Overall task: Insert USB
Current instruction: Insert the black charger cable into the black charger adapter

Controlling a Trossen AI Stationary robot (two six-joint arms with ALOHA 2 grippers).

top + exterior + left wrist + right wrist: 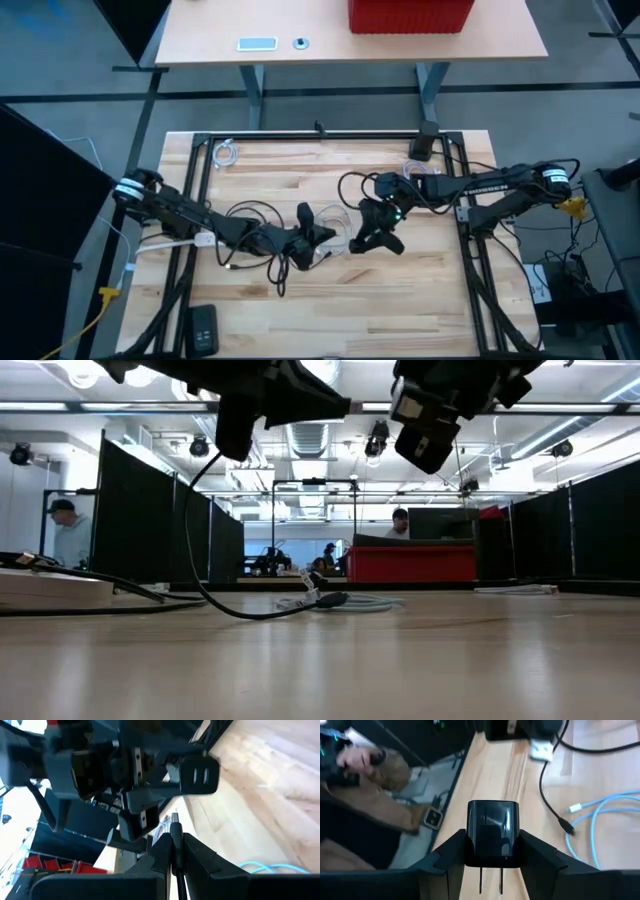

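On the far side of your wooden counter point(400, 300) you have a tan desk point(200, 30) carrying a red bin point(410, 15) and a phone point(257, 43). A black remote-like device point(203, 328) lies at the counter's near left corner. Across the room you can see a person in a cap point(66, 532) by the dark partitions point(140, 520).

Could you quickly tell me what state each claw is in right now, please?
Left claw: closed on the black USB cable's plug.
Right claw: closed on the black charger block, prongs pointing back toward the wrist.
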